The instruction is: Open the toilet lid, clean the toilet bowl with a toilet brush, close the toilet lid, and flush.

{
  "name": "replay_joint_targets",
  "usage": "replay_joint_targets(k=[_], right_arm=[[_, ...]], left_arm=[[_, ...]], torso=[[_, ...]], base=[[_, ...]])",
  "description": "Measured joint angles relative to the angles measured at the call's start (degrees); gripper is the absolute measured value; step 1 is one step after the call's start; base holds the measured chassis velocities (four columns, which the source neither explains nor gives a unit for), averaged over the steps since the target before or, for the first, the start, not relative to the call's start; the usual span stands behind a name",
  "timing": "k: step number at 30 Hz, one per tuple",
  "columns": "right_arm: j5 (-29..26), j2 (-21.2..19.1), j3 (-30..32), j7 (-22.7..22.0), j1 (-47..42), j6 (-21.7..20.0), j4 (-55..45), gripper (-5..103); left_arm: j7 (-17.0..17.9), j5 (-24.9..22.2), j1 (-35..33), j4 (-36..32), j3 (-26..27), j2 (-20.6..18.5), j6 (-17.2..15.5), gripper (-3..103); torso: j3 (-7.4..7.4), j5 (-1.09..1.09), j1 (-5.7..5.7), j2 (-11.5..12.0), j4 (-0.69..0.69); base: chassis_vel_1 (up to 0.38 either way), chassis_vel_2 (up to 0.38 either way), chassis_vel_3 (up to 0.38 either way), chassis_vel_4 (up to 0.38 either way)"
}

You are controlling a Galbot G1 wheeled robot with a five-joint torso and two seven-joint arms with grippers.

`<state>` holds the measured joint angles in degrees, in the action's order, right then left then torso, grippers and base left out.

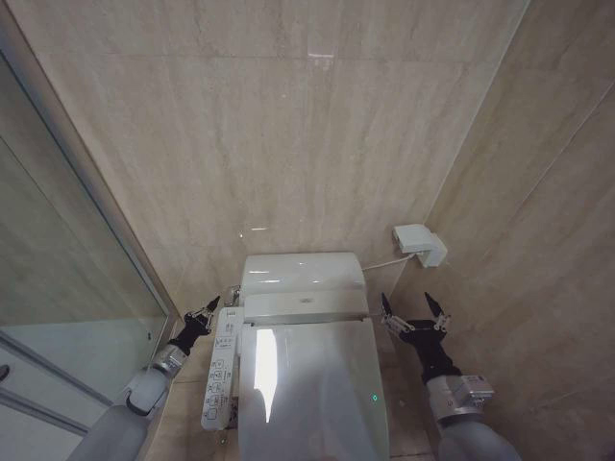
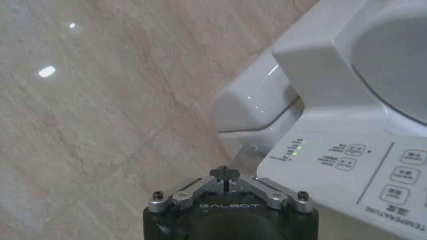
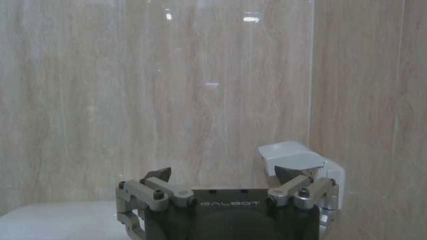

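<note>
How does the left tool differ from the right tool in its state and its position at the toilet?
The left tool is shut, its fingers together; the right tool is open, its fingers spread apart. The left tool sits beside the control panel near the tank; the right tool sits on the other side of the closed toilet lid, below the wall box. Both hold nothing and point toward the wall.

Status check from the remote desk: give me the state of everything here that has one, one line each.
toilet lid: closed, lying flat over the bowl.
left claw: shut, empty, beside the control panel at the toilet's left.
right claw: open, empty, in the air right of the toilet.
indicator light: lit green.
</note>
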<state>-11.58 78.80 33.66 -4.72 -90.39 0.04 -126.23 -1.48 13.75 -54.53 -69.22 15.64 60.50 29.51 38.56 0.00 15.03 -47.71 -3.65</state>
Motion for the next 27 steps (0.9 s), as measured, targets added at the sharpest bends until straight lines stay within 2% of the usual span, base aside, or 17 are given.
replay_joint_targets(k=[23,27], right_arm=[[0.0,0.0,0.0,0.0,0.0,0.0,0.0,100],[0.0,0.0,0.0,0.0,0.0,0.0,0.0,100]], left_arm=[[-0.9,1.2,2.0,4.8,-0.7,1.9,1.8,0],[0.1,-1.1,1.2,4.2,1.7,1.8,0.7,0]], torso=[[0.00,0.00,0.00,0.0,0.00],[0.00,0.00,0.00,0.0,-0.01]], base=[[0.000,0.000,0.000,0.000],[0.000,0.000,0.000,0.000]])
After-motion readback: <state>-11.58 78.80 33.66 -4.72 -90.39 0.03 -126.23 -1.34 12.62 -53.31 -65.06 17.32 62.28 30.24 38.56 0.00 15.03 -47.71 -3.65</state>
